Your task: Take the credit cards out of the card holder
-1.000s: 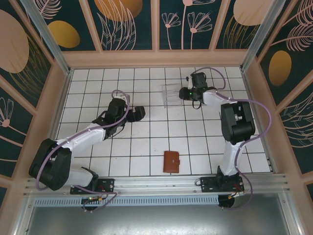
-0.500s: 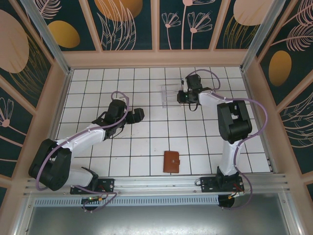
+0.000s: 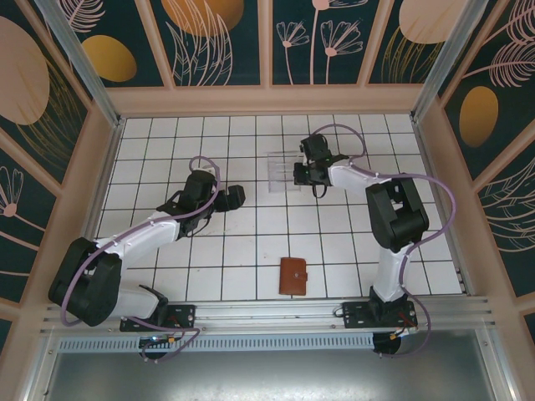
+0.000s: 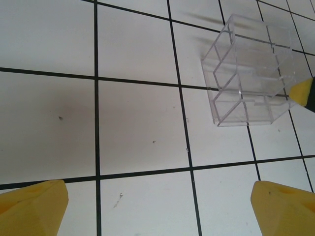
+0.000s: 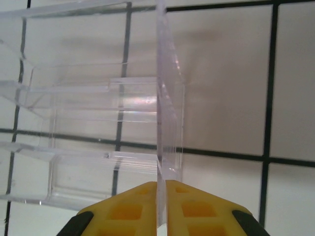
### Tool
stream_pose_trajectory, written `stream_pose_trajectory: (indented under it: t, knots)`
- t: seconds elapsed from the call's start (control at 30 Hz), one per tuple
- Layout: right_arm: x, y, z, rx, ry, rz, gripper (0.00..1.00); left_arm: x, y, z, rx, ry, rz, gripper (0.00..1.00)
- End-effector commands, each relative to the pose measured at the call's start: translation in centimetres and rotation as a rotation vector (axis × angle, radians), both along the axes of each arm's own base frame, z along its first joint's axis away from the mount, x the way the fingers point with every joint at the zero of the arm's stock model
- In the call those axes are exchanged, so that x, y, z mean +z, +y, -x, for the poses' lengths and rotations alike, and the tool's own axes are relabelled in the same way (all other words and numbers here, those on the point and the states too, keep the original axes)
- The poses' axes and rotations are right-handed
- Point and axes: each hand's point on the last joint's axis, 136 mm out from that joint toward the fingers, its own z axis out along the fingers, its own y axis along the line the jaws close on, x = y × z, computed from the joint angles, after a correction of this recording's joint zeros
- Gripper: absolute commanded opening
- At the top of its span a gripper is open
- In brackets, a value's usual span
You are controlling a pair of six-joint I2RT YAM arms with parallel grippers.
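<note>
Two claws over a white tiled desk [image 3: 167, 142], seen from above. Left claw [image 3: 235, 196] spread wide and holding nothing, low over bare tiles left of centre. Right claw [image 3: 298, 173] far back on the desk, pressed up against the right side of a clear stand [image 3: 280, 165]. Brown card holder [image 3: 292, 276] folded closed, flat on the tiles near the front edge, well apart from both claws and from the stand.

From the left wrist: left claw [image 4: 157, 209] gaping, one yellow fingertip [image 4: 32, 209] in each bottom corner, bare tile between. Clear stand [image 4: 243, 81] up at the right, standing on the tiles, with a yellow-and-black fingertip [image 4: 305, 93] of the right claw touching its right edge.

From the right wrist: right claw [image 5: 161, 201] nipped together on the thin upright side wall of the clear stand [image 5: 98, 123], yellow pads [image 5: 128, 211] flat against either face of that wall, no gap but the plastic itself. Stepped shelves of the stand running off to the left, grid lines of the desk [image 5: 226, 98] showing through and beside it
</note>
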Motion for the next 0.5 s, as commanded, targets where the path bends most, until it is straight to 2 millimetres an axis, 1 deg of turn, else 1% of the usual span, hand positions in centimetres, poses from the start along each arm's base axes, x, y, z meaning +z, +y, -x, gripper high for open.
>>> stream_pose_trajectory:
  t: [0.0,0.13,0.3,0.33,0.47]
  knots:
    - [-0.2,0.6,2.4,-0.02,0.044,0.018,0.12,0.4,0.3,0.1,-0.006,-0.016,-0.029,0.96]
    - [-0.2,1.5,2.9,-0.036,0.054,0.019,0.12,0.4,0.2,0.0,-0.008,-0.012,-0.037,0.96]
    - [-0.2,1.7,2.6,-0.087,0.063,-0.009,0.12,0.4,0.2,-0.2,-0.008,-0.012,-0.044,0.97]
    - [-0.3,2.5,3.0,-0.076,0.064,-0.015,0.12,0.4,0.2,-0.2,-0.009,-0.011,-0.044,0.97]
    - [-0.5,2.5,2.7,-0.119,0.062,-0.028,0.13,0.2,0.1,-0.2,-0.009,-0.003,-0.043,0.97]
